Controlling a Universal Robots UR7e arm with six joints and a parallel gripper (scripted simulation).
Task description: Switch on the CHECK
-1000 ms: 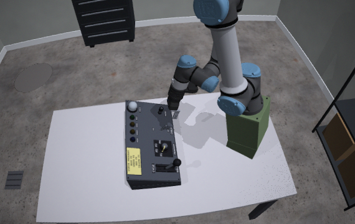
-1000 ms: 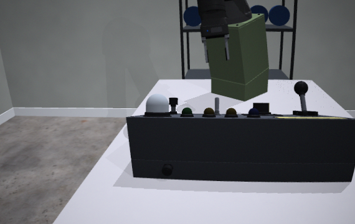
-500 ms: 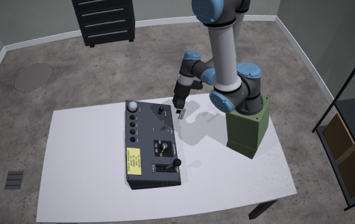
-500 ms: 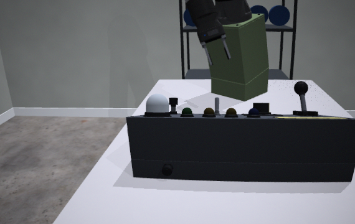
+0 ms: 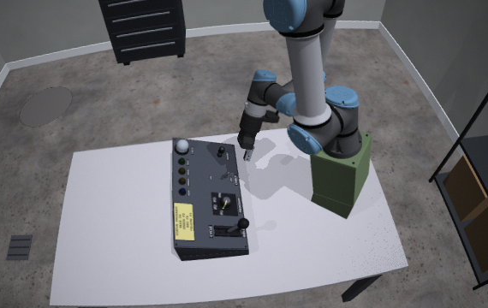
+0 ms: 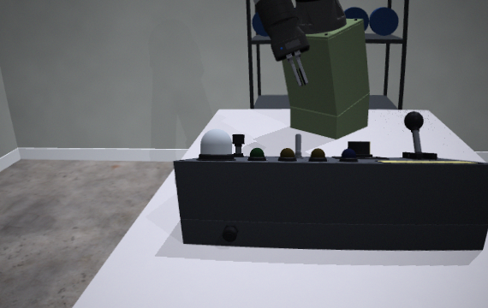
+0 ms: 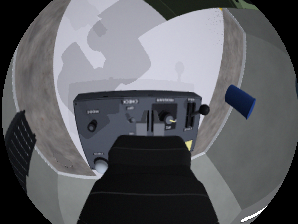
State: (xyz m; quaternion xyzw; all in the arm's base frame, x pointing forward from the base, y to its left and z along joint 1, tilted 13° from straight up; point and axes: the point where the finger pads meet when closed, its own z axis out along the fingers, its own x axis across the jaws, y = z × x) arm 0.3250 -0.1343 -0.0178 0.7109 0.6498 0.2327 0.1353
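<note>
The dark console point(image 5: 199, 194) point(image 6: 334, 201) point(image 7: 107, 119) stands on the white table point(image 5: 120, 239). A small grey toggle point(image 5: 227, 174) point(image 6: 298, 145) stands upright in the middle of its panel; the labels are too small to read. The panel also carries a white dome point(image 5: 181, 145) point(image 6: 216, 143), a small black knob point(image 5: 221, 151) point(image 6: 238, 141), several lamps, a rotary selector point(image 5: 225, 202) and a ball-topped lever point(image 5: 243, 223) point(image 6: 413, 121). My gripper point(image 5: 247, 157) point(image 6: 300, 79) point(image 7: 150, 116) is shut on nothing. It hangs above the table just off the console's far right edge, clear of the controls.
The arm's green pedestal point(image 5: 340, 180) point(image 6: 330, 85) stands on the table to the right of the console. A black shelf rack point(image 5: 484, 180) is on the right and a dark cabinet point(image 5: 145, 30) stands at the back wall.
</note>
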